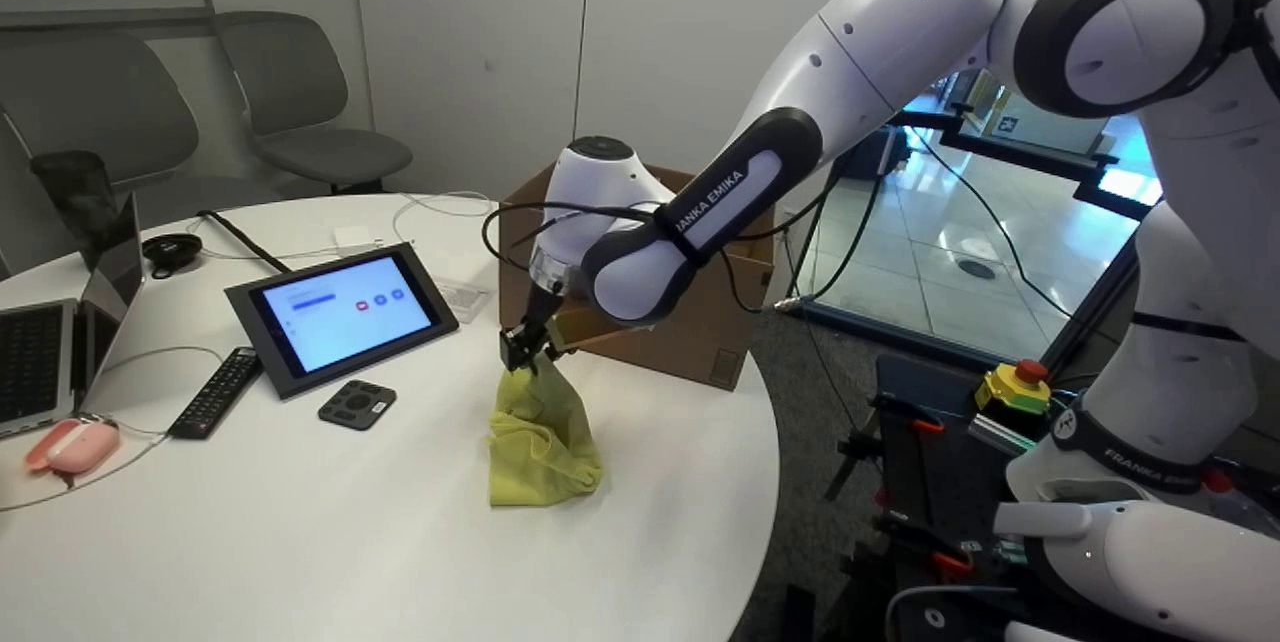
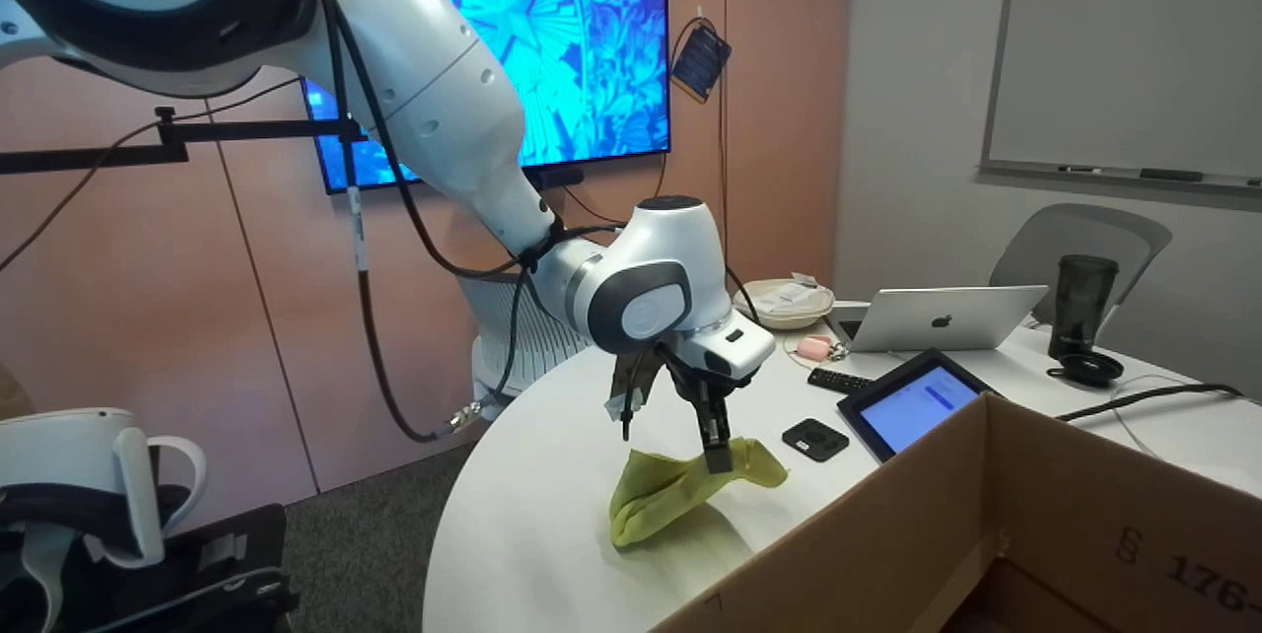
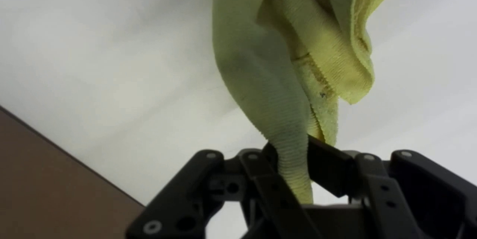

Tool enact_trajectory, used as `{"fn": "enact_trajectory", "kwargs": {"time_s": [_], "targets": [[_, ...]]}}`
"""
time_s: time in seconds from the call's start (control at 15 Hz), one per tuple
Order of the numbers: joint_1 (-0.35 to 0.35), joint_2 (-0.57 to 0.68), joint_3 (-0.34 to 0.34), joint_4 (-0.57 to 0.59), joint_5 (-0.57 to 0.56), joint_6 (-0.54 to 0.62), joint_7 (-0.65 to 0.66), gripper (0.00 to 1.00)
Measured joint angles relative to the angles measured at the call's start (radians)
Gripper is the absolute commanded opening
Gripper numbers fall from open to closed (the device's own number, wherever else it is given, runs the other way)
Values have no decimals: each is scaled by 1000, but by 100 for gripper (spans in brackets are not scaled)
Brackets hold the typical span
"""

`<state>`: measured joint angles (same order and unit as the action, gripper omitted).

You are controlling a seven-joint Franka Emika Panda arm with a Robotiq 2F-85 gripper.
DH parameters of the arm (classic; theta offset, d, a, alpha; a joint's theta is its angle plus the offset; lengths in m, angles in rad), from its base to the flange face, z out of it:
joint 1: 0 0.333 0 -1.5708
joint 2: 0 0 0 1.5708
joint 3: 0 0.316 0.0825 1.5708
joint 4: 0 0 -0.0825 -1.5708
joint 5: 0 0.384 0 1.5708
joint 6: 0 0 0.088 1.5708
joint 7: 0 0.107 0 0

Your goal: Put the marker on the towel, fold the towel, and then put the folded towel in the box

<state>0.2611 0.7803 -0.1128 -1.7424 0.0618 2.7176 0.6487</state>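
Table [image 1: 380, 532]: likely step is the fold; lay the held end over on it. Box [image 1: 690, 352]: open-topped, far and right of the towel [image 1: 545, 442] in an exterior view; bring the whole folded towel over its rim later. Towel bunched; lower end touching or just above the table, cannot tell. Gripper [image 3: 292, 158]: fingers pinching a narrow gathered strip; go slowly, folds could spill. Marker not seen; perhaps wrapped inside.
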Motion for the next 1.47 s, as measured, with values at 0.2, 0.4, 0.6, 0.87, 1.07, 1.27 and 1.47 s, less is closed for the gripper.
{"fn": "enact_trajectory", "kwargs": {"time_s": [0.2,0.4,0.6,0.87,1.07,1.27,1.47], "targets": [[52,-1,9,-8,-19,6,-6,5],[112,4,29,-24,-48,5,-19,5],[176,29,41,-32,-80,-5,-31,5],[202,71,72,-27,-83,-26,-70,5],[200,104,77,-16,-83,-59,-87,5],[190,128,77,-6,-83,-85,-96,32],[174,136,87,2,-79,-104,-121,43]]}}
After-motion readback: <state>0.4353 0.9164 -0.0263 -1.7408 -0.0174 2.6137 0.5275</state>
